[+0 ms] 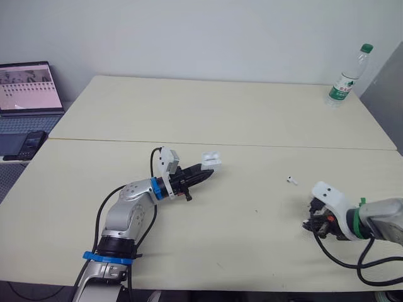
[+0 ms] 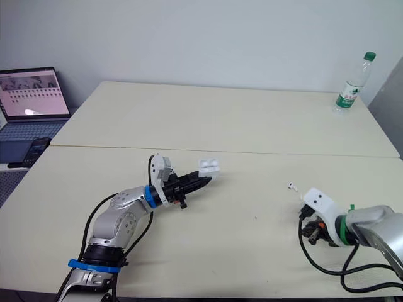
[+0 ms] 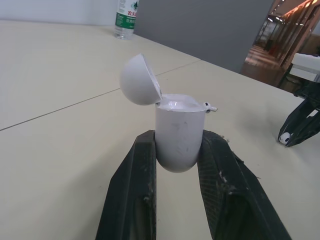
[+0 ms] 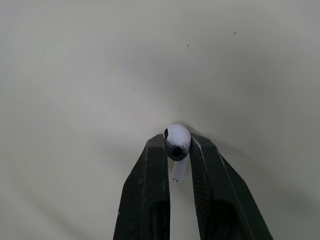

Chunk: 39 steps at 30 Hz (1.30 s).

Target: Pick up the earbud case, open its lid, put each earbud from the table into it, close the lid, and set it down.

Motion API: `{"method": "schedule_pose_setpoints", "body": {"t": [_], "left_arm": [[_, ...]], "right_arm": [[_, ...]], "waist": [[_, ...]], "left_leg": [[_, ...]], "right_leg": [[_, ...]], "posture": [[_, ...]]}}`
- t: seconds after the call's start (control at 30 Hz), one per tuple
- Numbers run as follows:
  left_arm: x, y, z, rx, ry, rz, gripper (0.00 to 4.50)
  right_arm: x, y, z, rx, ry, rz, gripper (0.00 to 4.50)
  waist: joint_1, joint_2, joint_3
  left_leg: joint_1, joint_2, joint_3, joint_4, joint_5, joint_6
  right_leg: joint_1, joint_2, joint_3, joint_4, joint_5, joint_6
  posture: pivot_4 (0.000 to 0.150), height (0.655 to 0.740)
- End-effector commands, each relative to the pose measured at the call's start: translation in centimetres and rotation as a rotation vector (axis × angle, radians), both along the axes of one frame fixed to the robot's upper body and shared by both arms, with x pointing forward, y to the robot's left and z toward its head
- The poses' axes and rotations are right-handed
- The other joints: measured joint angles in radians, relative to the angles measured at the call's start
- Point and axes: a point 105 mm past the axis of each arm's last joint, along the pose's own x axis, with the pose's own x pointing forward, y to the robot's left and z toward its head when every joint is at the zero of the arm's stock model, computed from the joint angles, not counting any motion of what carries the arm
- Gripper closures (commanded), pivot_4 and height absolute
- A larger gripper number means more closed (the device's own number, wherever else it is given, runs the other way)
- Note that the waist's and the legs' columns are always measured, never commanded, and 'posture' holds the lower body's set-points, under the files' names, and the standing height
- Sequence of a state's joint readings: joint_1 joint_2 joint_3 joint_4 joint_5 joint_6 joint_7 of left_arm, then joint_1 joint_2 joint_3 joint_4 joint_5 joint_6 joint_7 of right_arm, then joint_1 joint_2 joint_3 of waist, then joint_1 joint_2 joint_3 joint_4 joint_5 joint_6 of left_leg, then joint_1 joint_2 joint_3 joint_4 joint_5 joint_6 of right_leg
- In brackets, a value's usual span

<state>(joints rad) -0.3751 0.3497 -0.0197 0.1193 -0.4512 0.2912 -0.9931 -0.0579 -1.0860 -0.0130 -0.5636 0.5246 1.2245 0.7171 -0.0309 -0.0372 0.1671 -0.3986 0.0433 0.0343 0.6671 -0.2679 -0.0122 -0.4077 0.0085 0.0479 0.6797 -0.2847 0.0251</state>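
Note:
My left gripper (image 1: 204, 171) is shut on the lower body of the white earbud case (image 3: 179, 130), held just above the middle of the table. The case's rounded lid (image 3: 140, 80) is swung open. My right gripper (image 4: 177, 145) is shut on a white earbud (image 4: 177, 141), pinched near its head with the stem between the fingers, low over the table's front right part. This gripper (image 3: 295, 132) also appears in the left wrist view. A second earbud (image 1: 291, 180) lies on the table between the two grippers, closer to the right one.
A water bottle (image 1: 346, 78) stands at the table's (image 1: 252, 113) far right corner. Off the table's left side are a laptop (image 1: 28, 88) and a dark phone (image 1: 31, 143). A seam runs across the tabletop behind the case.

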Motion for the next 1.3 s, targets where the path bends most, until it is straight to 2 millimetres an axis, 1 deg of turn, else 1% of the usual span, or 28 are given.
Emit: {"method": "schedule_pose_setpoints", "body": {"t": [0.03, 0.13, 0.27, 0.37, 0.47, 0.7, 0.77, 0.8, 0.83, 0.93, 1.1, 1.3], "left_arm": [[-0.1, -0.5, 1.5, 0.000, -0.062, -0.023, 3.72], [0.0, -0.6, 1.7, 0.002, -0.066, -0.026, 3.72], [0.0, -0.8, 1.7, 0.007, -0.068, -0.035, 3.72], [0.0, -1.0, 1.8, 0.005, -0.068, -0.037, 3.72], [0.0, -1.2, 1.8, 0.003, -0.068, -0.039, 3.72], [-0.1, -1.1, 2.1, 0.005, -0.070, -0.030, 3.72], [-0.1, -1.0, 2.1, 0.006, -0.070, -0.026, 3.72], [-0.1, -1.0, 2.1, 0.007, -0.069, -0.024, 3.72], [-0.1, -1.0, 2.1, 0.007, -0.069, -0.024, 3.72], [-0.2, -1.0, 2.1, 0.009, -0.068, -0.021, 3.72], [-0.2, -0.9, 2.1, 0.010, -0.065, -0.020, 3.72], [-0.1, -1.2, 2.1, 0.007, -0.064, -0.026, 3.72]], "right_arm": [[-0.2, -0.1, 0.9, -0.051, -0.073, 0.105, 4.24], [-1.1, 0.2, 0.7, -0.106, -0.107, 0.307, 4.24], [-2.0, -0.8, 0.5, -0.188, -0.080, 0.501, 4.24], [-1.9, -1.0, 0.5, -0.194, -0.078, 0.582, 4.24], [-1.6, -1.4, 0.3, -0.218, -0.066, 0.619, 4.24], [-0.8, -1.9, -0.5, -0.285, -0.056, 0.760, 4.24], [-0.8, -1.9, -0.6, -0.288, -0.050, 0.793, 3.51], [-0.8, -1.9, -0.7, -0.291, -0.049, 0.804, 3.28], [-0.7, -1.9, -0.7, -0.296, -0.051, 0.812, 2.96], [-0.4, -1.8, -0.7, -0.292, -0.070, 0.806, 1.86], [0.1, -1.8, -0.3, -0.302, -0.089, 0.775, 0.06], [0.0, -1.6, 0.2, -0.309, -0.093, 0.771, 0.02]], "waist": [[0.001, 0.000, 0.000], [0.003, 0.002, 0.000], [0.004, 0.002, 0.001], [0.004, 0.001, 0.001], [0.003, 0.002, 0.001], [0.004, 0.002, 0.001], [0.004, 0.002, 0.001], [0.004, 0.002, 0.001], [0.004, 0.002, 0.001], [0.005, 0.002, 0.001], [0.005, 0.002, 0.001], [0.006, 0.002, 0.001]], "left_leg": [[0.000, 0.000, 0.000, 0.000, 0.000, 0.000], [-0.001, -0.001, -0.001, 0.001, 0.000, 0.000], [-0.001, -0.002, 0.000, 0.001, 0.000, 0.000], [-0.001, -0.002, 0.000, 0.003, 0.000, 0.000], [-0.001, -0.002, -0.001, 0.004, 0.000, 0.000], [-0.001, 0.000, -0.001, 0.009, 0.000, 0.000], [-0.001, 0.000, -0.001, 0.009, 0.000, 0.000], [-0.001, 0.000, -0.001, 0.009, 0.000, 0.000], [-0.001, 0.000, -0.001, 0.009, 0.000, 0.000], [-0.001, 0.000, -0.002, 0.009, 0.000, 0.000], [-0.001, 0.000, -0.003, 0.009, 0.000, 0.000], [-0.001, 0.000, -0.003, 0.009, 0.000, 0.000]], "right_leg": [[0.000, 0.000, 0.000, 0.000, 0.000, 0.000], [0.000, 0.000, -0.001, 0.000, 0.000, 0.000], [0.001, 0.001, -0.001, -0.001, 0.000, 0.000], [0.002, 0.000, -0.001, -0.001, 0.000, 0.000], [0.002, 0.000, -0.001, 0.000, 0.000, 0.000], [0.003, 0.000, -0.001, 0.001, 0.000, 0.000], [0.003, 0.000, -0.001, 0.001, 0.000, 0.000], [0.003, 0.000, -0.001, 0.001, 0.001, -0.001], [0.003, 0.000, -0.001, 0.001, 0.001, -0.002], [0.004, 0.000, -0.001, 0.001, 0.003, -0.004], [0.004, 0.000, -0.001, 0.001, 0.003, -0.005], [0.004, -0.001, -0.001, 0.001, 0.003, -0.005]], "posture": [[0.150, 0.7362], [0.150, 0.7362], [0.150, 0.7362], [0.150, 0.7362], [0.150, 0.7362], [0.150, 0.7362], [0.150, 0.7362], [0.150, 0.7362], [0.150, 0.7362], [0.150, 0.7362], [0.150, 0.7362], [0.150, 0.7362]]}}
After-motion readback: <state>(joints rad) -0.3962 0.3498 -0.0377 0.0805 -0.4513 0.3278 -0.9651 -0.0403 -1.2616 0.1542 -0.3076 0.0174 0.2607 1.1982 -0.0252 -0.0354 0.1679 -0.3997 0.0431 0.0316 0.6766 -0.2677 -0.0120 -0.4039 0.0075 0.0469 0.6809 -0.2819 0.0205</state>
